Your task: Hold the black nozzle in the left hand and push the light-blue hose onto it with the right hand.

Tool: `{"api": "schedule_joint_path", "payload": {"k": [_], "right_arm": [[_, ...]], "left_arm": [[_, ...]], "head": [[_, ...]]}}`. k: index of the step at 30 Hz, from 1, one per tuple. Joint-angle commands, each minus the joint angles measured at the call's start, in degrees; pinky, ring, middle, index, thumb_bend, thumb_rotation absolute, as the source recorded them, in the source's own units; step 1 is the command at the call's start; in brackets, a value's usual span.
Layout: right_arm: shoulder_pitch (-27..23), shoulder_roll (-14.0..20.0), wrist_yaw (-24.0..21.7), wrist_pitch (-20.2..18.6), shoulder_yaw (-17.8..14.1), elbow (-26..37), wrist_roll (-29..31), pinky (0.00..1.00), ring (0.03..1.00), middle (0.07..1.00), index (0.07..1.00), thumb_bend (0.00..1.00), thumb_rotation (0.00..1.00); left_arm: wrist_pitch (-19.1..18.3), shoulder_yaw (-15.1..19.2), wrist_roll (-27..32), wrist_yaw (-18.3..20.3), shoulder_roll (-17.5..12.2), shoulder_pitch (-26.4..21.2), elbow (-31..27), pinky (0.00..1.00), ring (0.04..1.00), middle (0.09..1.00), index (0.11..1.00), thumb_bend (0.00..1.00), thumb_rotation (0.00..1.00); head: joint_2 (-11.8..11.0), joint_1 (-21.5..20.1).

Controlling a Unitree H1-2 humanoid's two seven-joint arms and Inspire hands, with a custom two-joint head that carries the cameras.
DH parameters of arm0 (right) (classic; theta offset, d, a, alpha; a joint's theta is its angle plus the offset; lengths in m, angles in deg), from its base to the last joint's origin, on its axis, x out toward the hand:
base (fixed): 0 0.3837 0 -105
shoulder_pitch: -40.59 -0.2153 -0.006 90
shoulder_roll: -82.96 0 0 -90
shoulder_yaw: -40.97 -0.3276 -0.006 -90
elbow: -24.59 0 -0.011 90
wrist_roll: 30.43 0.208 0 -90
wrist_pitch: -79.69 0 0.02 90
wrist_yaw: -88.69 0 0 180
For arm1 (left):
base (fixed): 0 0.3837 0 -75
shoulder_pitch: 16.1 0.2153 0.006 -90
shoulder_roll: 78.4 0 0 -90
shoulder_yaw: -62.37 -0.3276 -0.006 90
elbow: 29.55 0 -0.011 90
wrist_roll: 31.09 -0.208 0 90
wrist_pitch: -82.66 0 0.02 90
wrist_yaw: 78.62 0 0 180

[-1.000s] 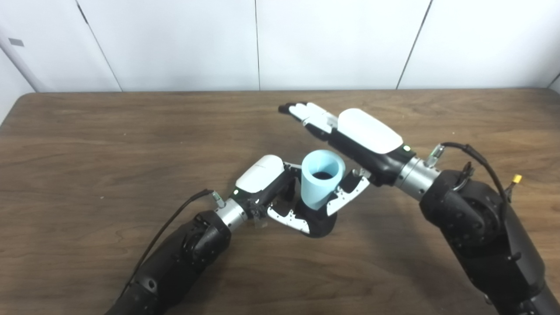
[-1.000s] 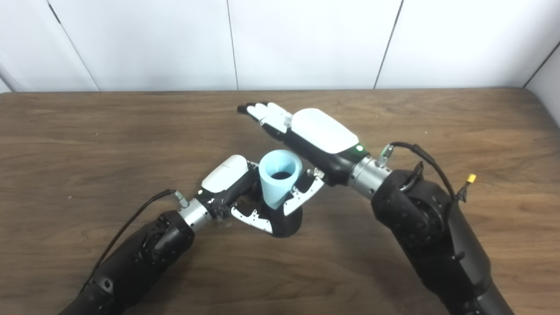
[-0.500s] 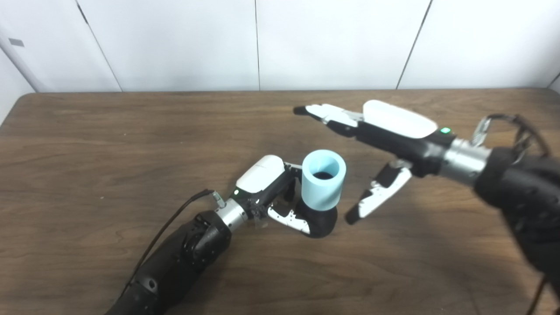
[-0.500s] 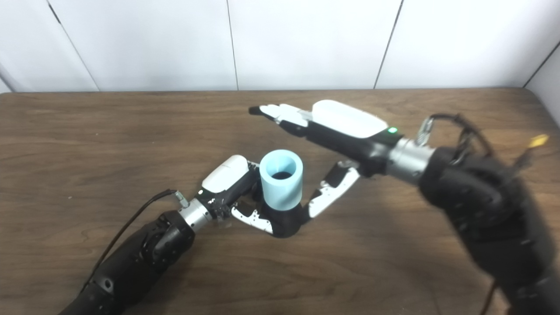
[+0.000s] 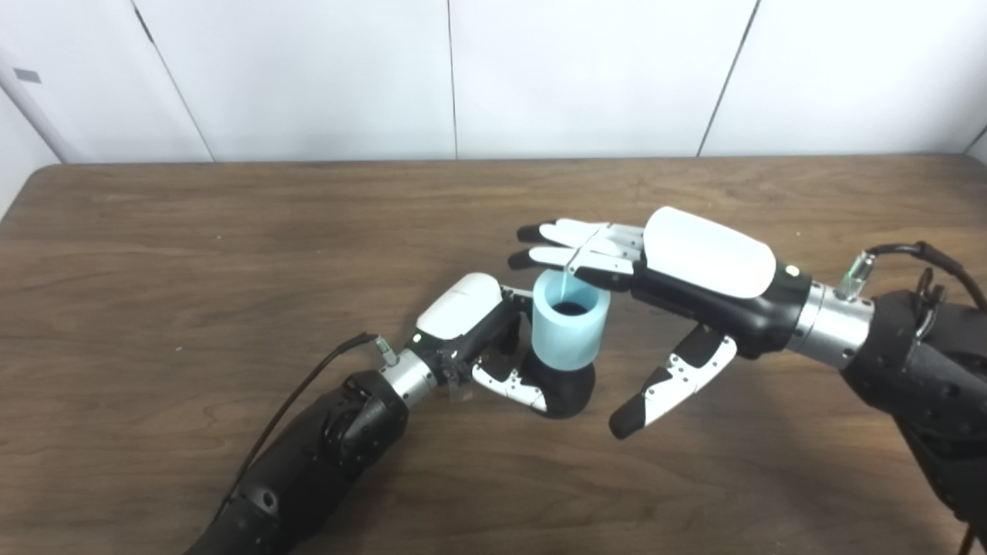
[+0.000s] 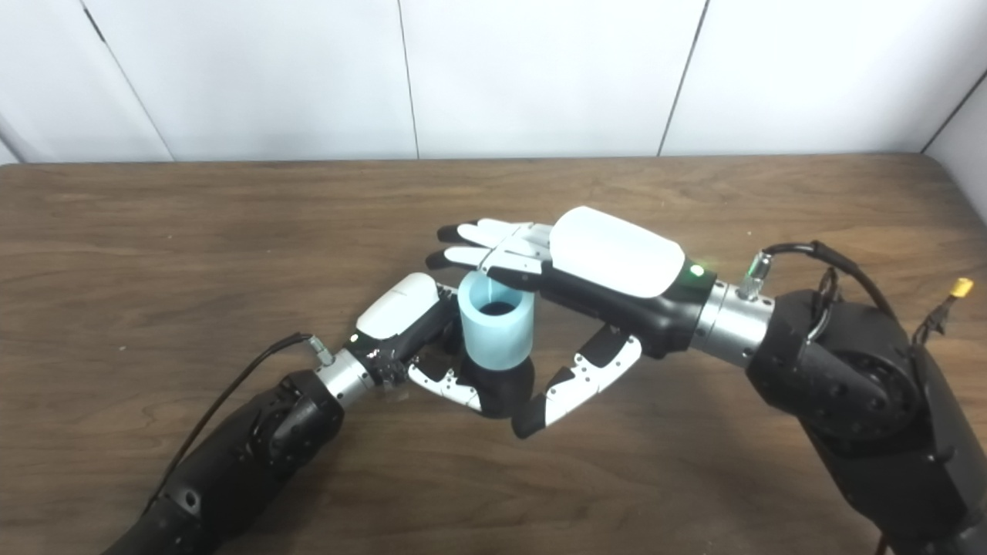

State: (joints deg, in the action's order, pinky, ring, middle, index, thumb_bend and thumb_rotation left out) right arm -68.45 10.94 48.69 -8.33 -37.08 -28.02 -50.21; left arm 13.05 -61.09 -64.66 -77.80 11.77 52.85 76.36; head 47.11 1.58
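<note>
Left hand (image 5: 482,335), near centre of the wooden table (image 5: 154,254), closed around the black nozzle (image 5: 567,389). The light-blue hose (image 5: 569,324), a short tube, stands upright on the nozzle, long axis vertical, open mouth upward. Right hand (image 5: 678,285) spread wide, holding nothing, fingers (image 5: 570,243) flat over the hose's far rim. The hose looks light and stiff-walled; it is probably best pressed evenly on the rim, or gripped around its side wall.

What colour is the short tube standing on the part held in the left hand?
Light blue tube; clearest in the left eye view.
</note>
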Motion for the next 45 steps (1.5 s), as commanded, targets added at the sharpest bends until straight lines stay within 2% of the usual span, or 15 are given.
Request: {"api": "schedule_joint_path", "payload": {"k": [1,7,11,13,15,23,30,34,37,38,39,40,41,43,45], "right_arm": [[-0.2,0.3,1.2,2.3,0.0,0.5,-0.9,0.91,0.988,1.0,0.955,0.76,0.9],[0.5,1.5,-1.0,5.6,3.4,-0.5,-8.0,0.95,1.0,1.0,0.955,0.8,0.91],[0.8,3.1,-4.6,6.9,6.3,-1.3,-13.7,1.0,0.998,0.985,0.951,0.84,0.9],[1.4,3.9,-5.5,7.1,7.5,-1.8,-15.4,0.99,0.989,0.963,0.928,0.86,0.88],[2.0,4.6,-6.1,7.4,8.4,-2.4,-16.6,0.92,0.95,0.927,0.89,0.88,0.88],[2.2,4.8,-6.8,5.2,9.0,-2.1,-16.9,0.87,0.917,0.907,0.867,0.89,0.91],[2.1,4.0,-5.3,2.5,8.3,-1.9,-12.3,0.86,0.916,0.91,0.868,0.87,0.88],[2.5,0.3,0.4,0.1,4.6,-0.5,-8.3,0.89,0.964,0.975,0.944,0.81,0.89],[3.2,-6.0,9.0,-0.7,-1.3,0.3,-6.7,0.89,0.996,0.998,0.994,0.71,0.69],[3.1,-8.3,12.2,-0.3,-3.7,-0.2,-5.2,0.8,0.999,0.999,0.998,0.67,0.6],[3.1,-9.9,14.1,0.1,-5.4,-0.6,-4.1,0.77,1.0,1.0,0.999,0.66,0.54],[3.0,-12.7,16.2,-2.3,-7.9,-0.8,-1.8,0.76,1.0,1.0,1.0,0.65,0.51],[2.5,-15.3,17.6,-5.5,-10.0,-0.6,-0.2,0.82,1.0,1.0,1.0,0.71,0.47],[1.2,-18.6,19.0,-11.3,-12.6,0.4,1.4,0.87,1.0,1.0,1.0,0.78,0.48],[-0.1,-20.1,19.5,-16.0,-13.9,1.5,2.3,0.87,1.0,1.0,1.0,0.83,0.46]], "left_arm": [[-3.7,-2.4,-3.5,5.6,-1.6,4.5,4.2,0.27,0.363,0.439,0.522,0.5,0.0],[-3.9,-2.4,-3.2,6.0,-1.7,4.6,3.9,0.27,0.365,0.44,0.52,0.5,0.0],[-3.9,-2.2,-2.7,6.3,-1.7,4.7,3.7,0.27,0.363,0.44,0.521,0.5,0.0],[-4.0,-2.2,-2.8,6.3,-1.7,4.7,3.8,0.27,0.363,0.441,0.521,0.5,0.0],[-4.0,-2.2,-3.1,6.1,-1.7,4.8,3.7,0.26,0.36,0.443,0.524,0.5,0.0],[-4.0,-2.0,-2.6,6.6,-1.9,4.9,3.4,0.26,0.357,0.448,0.525,0.5,0.0],[-4.0,-2.2,-3.3,6.5,-1.9,4.8,3.1,0.26,0.358,0.445,0.523,0.5,0.0],[-3.8,-2.1,-3.4,6.3,-1.9,4.8,3.6,0.26,0.363,0.439,0.519,0.5,0.0],[-3.6,-2.1,-3.5,5.9,-1.8,4.9,4.0,0.26,0.365,0.435,0.518,0.5,0.0],[-3.4,-2.0,-3.4,5.7,-1.8,4.9,4.1,0.27,0.367,0.435,0.518,0.5,0.0],[-3.3,-1.9,-3.3,5.7,-1.7,4.9,4.3,0.28,0.37,0.436,0.519,0.5,0.0],[-3.0,-1.9,-3.1,5.6,-1.7,4.9,4.4,0.28,0.372,0.437,0.519,0.5,0.0],[-2.7,-1.9,-3.2,5.5,-1.7,4.8,4.8,0.28,0.374,0.436,0.518,0.5,0.0],[-2.5,-2.0,-3.4,5.3,-1.5,4.6,5.2,0.28,0.374,0.434,0.515,0.5,0.0],[-2.5,-2.1,-3.5,5.2,-1.4,4.5,5.2,0.27,0.371,0.436,0.516,0.5,0.0]], "head": [[0.1,0.0],[0.2,0.1],[0.3,0.0],[0.3,0.0],[0.4,0.2],[0.5,0.0],[0.6,0.3],[0.4,0.2],[0.2,0.1],[0.2,0.1],[0.2,0.1],[0.2,0.1],[-0.1,-0.2],[-0.1,-0.2],[-0.2,0.0]]}}
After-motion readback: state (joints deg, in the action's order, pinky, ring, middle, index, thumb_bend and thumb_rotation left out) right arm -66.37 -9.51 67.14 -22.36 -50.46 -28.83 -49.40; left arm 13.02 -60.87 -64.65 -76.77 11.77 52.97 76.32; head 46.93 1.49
